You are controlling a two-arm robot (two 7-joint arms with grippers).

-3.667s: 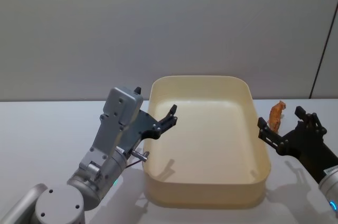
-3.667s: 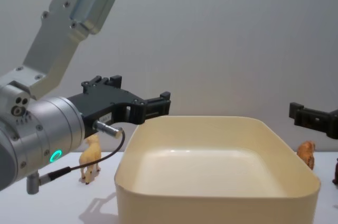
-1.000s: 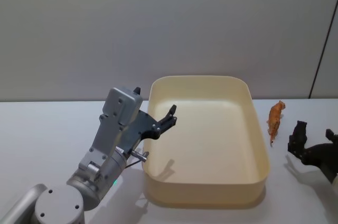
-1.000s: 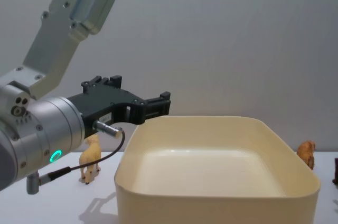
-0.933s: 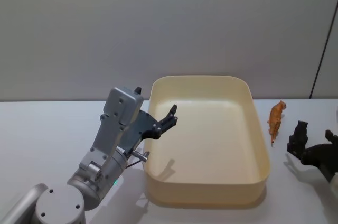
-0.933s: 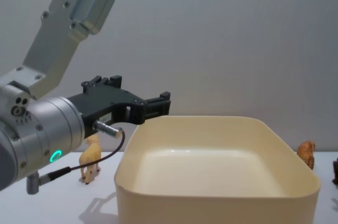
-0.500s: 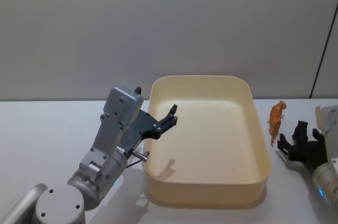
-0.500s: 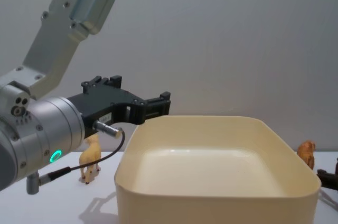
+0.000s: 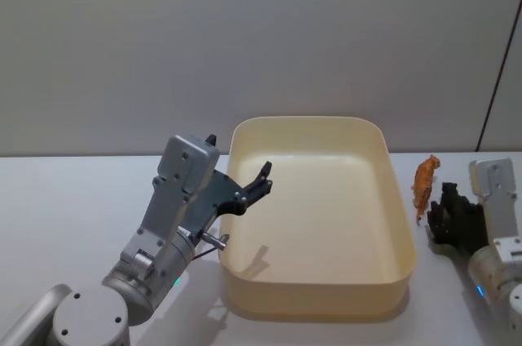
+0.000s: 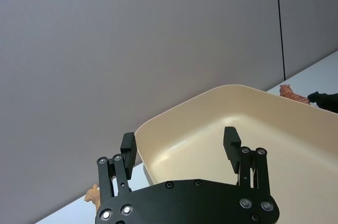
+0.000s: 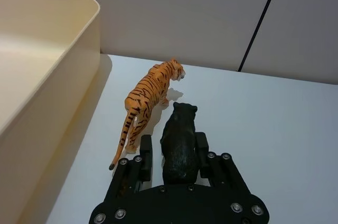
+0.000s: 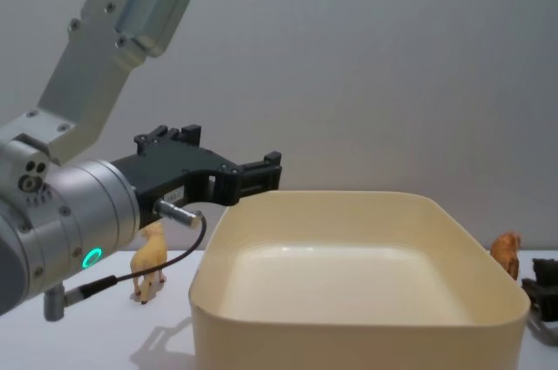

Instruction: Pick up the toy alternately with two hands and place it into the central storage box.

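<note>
The cream-yellow storage box (image 9: 318, 122) (image 12: 349, 335) stands mid-table with nothing inside. My left gripper (image 9: 263, 179) (image 10: 179, 139) (image 12: 258, 174) hovers open over the box's left rim, holding nothing. To the right of the box, my right gripper (image 9: 447, 217) (image 11: 174, 152) (image 12: 542, 287) sits low at the table. Its jaws are narrowed onto the flanks of a black bear toy (image 11: 179, 137), which stands on the tabletop. An orange tiger toy (image 9: 424, 181) (image 11: 145, 94) (image 12: 506, 253) stands just beyond the bear, beside the box wall (image 11: 53, 86).
A tan camel toy (image 12: 150, 258) (image 10: 93, 195) stands on the table left of the box, behind my left arm. A grey wall closes off the back of the white table (image 9: 73, 199). The tiger is about a finger's width from my right gripper.
My right gripper has come down to the tabletop at the right of the box and closed its fingers around the black bear. The left arm has stayed put.
</note>
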